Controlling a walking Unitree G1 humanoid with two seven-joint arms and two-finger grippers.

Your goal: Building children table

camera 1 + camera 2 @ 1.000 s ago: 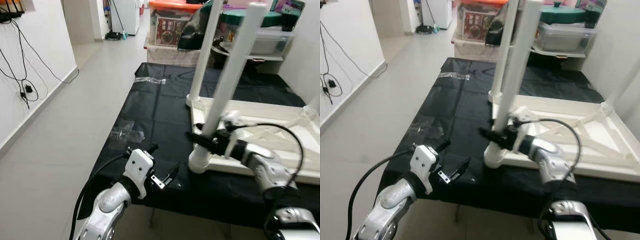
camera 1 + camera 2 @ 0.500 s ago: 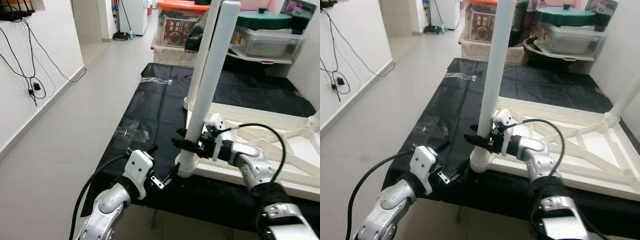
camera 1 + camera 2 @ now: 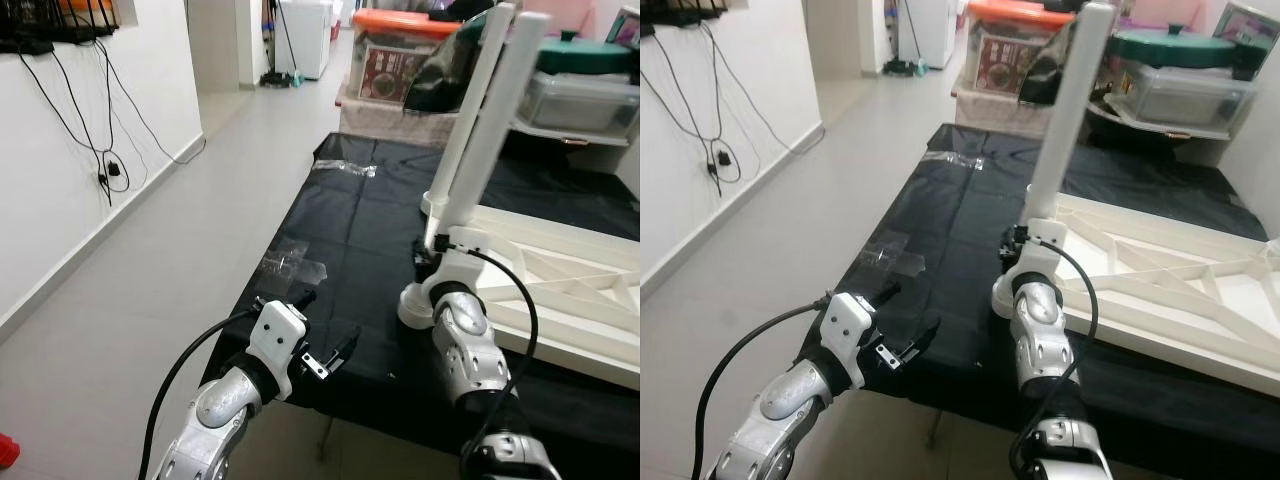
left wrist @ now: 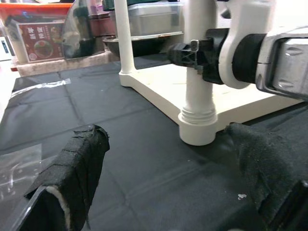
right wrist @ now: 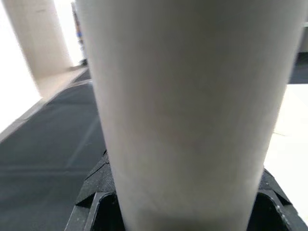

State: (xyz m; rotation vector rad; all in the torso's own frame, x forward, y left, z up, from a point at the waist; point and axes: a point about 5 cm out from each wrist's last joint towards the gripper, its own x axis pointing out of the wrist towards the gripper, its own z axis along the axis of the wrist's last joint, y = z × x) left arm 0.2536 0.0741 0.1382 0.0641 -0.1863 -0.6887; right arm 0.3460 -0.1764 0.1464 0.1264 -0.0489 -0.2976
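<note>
A white children's table (image 3: 560,290) lies upside down on a black cloth (image 3: 340,230), its legs pointing up. The near white leg (image 3: 1068,110) stands in its socket at the table's near left corner. My right gripper (image 3: 1020,240) is shut on this leg low down, just above the socket collar (image 4: 197,132). In the right wrist view the leg (image 5: 183,110) sits between the black fingers (image 5: 94,204). My left gripper (image 3: 330,345) hovers open over the cloth's front edge, to the left of the leg, holding nothing. Its padded fingers (image 4: 77,168) stand wide apart. A second leg stands behind the near one.
Clear plastic wrap (image 3: 292,266) lies on the cloth's left part. Storage boxes and tubs (image 3: 405,60) crowd the far end. A white wall with hanging cables (image 3: 100,150) borders grey floor (image 3: 180,250) on the left.
The view has shifted. My right forearm has swung from reaching in from the right to pointing straight away from me, its gripper still on the near leg. The left arm has held still.
</note>
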